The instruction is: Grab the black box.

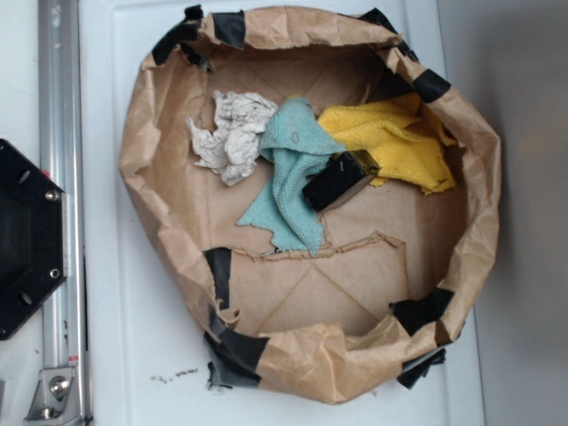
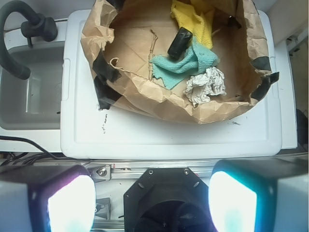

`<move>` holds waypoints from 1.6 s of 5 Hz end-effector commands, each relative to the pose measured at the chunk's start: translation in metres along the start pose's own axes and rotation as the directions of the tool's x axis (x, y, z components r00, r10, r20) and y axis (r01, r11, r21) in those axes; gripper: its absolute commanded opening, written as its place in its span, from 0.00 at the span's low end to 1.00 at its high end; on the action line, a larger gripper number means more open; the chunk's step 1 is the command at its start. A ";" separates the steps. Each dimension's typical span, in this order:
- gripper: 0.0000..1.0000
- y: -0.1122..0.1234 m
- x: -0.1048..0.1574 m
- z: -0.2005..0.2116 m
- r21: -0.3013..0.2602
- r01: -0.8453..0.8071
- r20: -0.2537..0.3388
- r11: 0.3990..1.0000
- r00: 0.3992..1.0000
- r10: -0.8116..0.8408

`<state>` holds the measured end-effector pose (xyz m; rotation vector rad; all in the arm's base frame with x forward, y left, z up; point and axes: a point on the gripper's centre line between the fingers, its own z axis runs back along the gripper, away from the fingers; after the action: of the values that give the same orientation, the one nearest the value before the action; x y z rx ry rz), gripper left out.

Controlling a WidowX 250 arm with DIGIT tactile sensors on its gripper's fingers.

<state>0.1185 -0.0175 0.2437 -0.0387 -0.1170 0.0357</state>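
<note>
Black box (image 1: 335, 181) lying on teal cloth (image 1: 288, 177), mid paper basin (image 1: 142, 133), walls well apart. Claw (image 2: 152, 203) spread wide, empty.

Glossy black box (image 1: 335, 182) on terry cloths, crumpled paper bin (image 1: 151, 133).

Tool (image 2: 152, 200): seen only in the wrist view, at the bottom edge, blurred by closeness.
Tool fingers (image 2: 70, 203): two broad blocks, dark grey outer shells, rounded corners.
Finger pads: pale inner faces with a glowing look, tinted violet on one block, cyan on the other.
Cables, screws, markings on the tool: too blurred to tell.
</note>
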 end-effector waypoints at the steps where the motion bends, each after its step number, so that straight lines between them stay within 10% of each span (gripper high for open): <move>1: 1.00 0.000 0.000 0.000 0.000 0.000 0.000 1.000 1.000 0.000; 4: 1.00 0.052 0.135 -0.119 0.058 -0.233 -0.098 0.971 0.966 0.238; 8: 1.00 0.055 0.163 -0.234 0.049 -0.215 -0.306 0.975 0.926 0.219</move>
<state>0.3036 0.0337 0.0217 -0.0385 0.2396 0.2615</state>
